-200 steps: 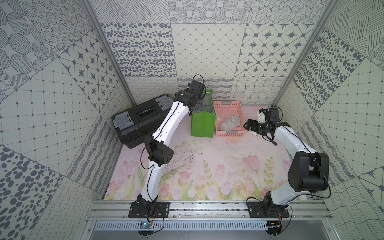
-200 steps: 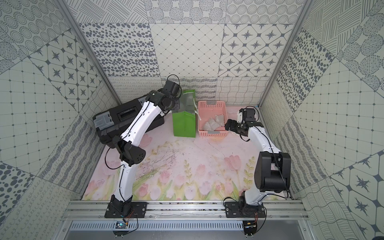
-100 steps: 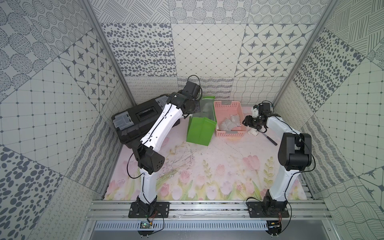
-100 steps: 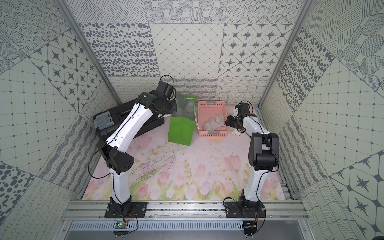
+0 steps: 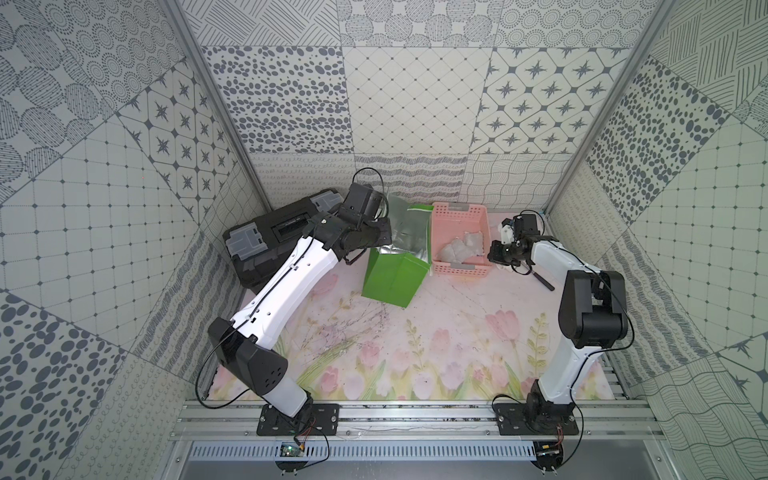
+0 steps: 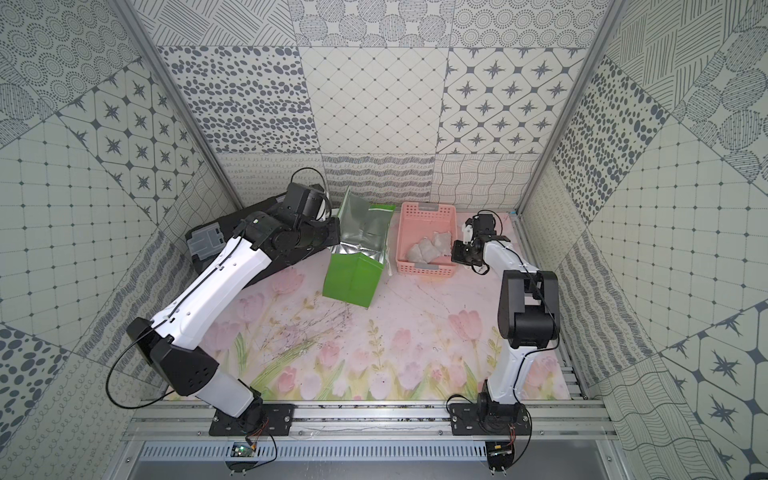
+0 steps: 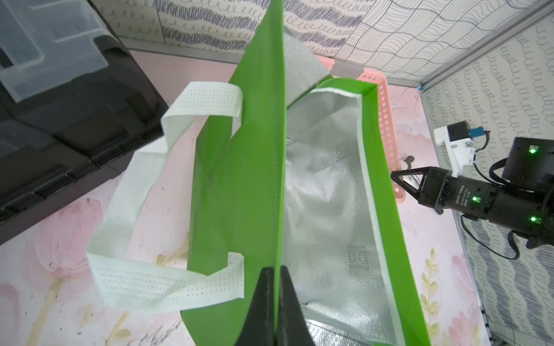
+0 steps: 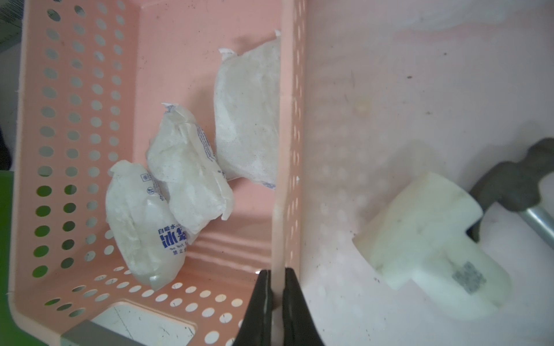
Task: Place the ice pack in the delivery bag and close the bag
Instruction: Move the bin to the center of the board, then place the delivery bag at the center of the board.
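The green fabric delivery bag (image 5: pixel 390 278) stands between the black toolbox (image 5: pixel 253 259) and the pink perforated basket (image 5: pixel 459 271), which holds three white ice packs (image 5: pixel 453 251).

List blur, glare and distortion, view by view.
Left wrist view: glare on the silver foil lining of the bright green fabric delivery bag; left claw out of focus. Right wrist view: white ice packs sharp, print legible; pink perforated plastic basket wall soft near the right claw. Both top views: even light, walls splayed.
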`<state>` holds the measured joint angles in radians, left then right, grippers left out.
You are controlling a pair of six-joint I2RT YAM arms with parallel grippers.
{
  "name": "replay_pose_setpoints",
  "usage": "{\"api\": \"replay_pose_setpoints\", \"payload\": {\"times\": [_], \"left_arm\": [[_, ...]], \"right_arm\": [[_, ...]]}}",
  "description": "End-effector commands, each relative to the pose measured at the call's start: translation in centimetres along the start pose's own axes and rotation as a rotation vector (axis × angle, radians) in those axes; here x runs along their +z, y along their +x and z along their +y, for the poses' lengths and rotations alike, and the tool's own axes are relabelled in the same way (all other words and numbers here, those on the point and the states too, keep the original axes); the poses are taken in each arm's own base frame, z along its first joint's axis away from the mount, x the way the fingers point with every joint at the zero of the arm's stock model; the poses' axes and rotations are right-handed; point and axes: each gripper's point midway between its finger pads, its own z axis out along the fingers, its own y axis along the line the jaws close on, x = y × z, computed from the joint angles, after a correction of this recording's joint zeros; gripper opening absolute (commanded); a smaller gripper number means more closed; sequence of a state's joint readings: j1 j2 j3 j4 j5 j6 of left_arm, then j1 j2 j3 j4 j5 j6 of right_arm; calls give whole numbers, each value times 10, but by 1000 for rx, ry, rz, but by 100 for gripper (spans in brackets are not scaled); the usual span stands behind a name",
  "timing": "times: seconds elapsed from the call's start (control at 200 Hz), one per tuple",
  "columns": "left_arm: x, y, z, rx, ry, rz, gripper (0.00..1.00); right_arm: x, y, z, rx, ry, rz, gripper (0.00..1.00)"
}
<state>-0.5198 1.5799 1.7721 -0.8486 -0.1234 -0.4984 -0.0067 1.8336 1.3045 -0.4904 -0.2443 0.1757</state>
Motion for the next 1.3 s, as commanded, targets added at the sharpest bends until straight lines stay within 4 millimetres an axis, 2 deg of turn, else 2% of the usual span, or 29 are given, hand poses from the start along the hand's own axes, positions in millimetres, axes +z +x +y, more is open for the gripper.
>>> {"api": "replay_pose_setpoints", "payload": {"times": [0.0,0.22,0.275,0.305,0.365,0.465,0.54,0.63,0.745,1.031,1.186,1.296], "left_arm": [[-23,-8,-21,-21,148,-122,0],[-31,18,-24,-23,203,-94,0],[-32,23,-25,-28,211,-88,0],[-34,25,-27,-34,220,-86,0],[-37,28,-30,-45,240,-86,0],[-43,31,-35,-84,267,-74,0],[-47,34,-40,-126,298,-60,0],[-51,40,-43,-187,330,-43,0],[-48,47,-39,-250,335,-34,0],[-37,73,-9,-301,239,-31,0],[-32,83,2,-327,203,-33,0],[-31,88,8,-324,178,-31,0]], "right_arm": [[-26,33,-5,-6,46,47,1],[-58,107,-11,38,65,122,3],[-64,120,-12,48,69,131,7],[-68,125,-12,49,73,133,13],[-79,127,-11,44,83,133,26],[-104,118,-4,2,111,105,43],[-120,107,7,-45,121,74,51],[-126,101,25,-93,105,65,58],[-113,102,52,-150,68,93,65],[-43,104,108,-235,-35,189,71],[-9,111,122,-259,-50,248,75],[10,119,120,-252,-34,288,77]]}}
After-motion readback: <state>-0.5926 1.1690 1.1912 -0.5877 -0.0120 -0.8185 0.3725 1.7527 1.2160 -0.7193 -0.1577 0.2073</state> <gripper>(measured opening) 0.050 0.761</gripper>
